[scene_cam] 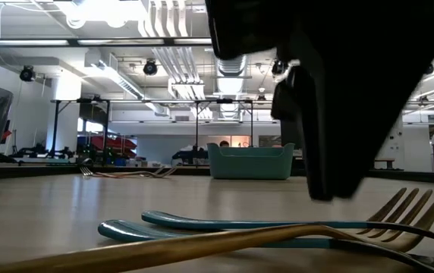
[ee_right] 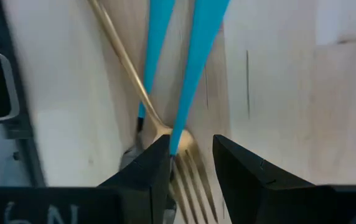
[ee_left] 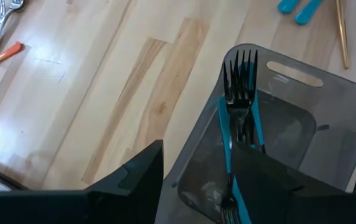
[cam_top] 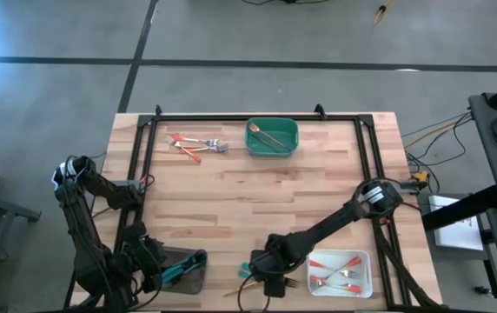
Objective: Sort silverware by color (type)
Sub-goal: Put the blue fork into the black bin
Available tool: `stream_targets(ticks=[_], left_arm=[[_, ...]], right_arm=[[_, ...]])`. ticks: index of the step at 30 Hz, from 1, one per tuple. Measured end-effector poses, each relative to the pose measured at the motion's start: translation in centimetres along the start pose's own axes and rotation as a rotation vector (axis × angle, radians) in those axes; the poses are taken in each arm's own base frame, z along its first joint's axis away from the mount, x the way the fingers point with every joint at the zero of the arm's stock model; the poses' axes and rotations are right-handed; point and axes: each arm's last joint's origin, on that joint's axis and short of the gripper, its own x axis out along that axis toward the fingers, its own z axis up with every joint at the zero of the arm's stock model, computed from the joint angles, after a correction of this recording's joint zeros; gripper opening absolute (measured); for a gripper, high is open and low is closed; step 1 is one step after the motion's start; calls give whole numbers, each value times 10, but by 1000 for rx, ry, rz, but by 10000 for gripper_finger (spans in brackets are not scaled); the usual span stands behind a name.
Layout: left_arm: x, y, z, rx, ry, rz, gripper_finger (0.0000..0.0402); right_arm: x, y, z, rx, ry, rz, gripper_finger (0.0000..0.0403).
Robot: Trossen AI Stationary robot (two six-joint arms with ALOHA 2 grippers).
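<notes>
From above, the right pincer (cam_top: 274, 280) hangs low over a few teal and gold forks (cam_top: 247, 272) on the counter (cam_top: 257, 200) beside the white tray (cam_top: 363, 261) of red forks, while the left pincer (cam_top: 157, 269) waits spread over the grey bin (cam_top: 195, 276). At counter height, two teal forks (scene_cam: 278, 224) lie across a gold one (scene_cam: 156, 249). The right wrist view shows its fingers (ee_right: 147, 171) parted around a teal handle (ee_right: 196, 56), not yet pinching.
</notes>
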Motion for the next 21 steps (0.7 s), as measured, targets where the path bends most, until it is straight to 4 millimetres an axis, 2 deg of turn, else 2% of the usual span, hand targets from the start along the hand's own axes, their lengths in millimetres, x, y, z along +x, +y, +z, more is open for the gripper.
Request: stream_targets(ticks=[3, 21], left_arm=[[0, 0, 0, 0, 0, 0, 172], [0, 0, 0, 0, 0, 0, 172]], right_arm=[[9, 0, -1, -1, 14, -9, 114], [12, 8, -6, -17, 8, -7, 114]])
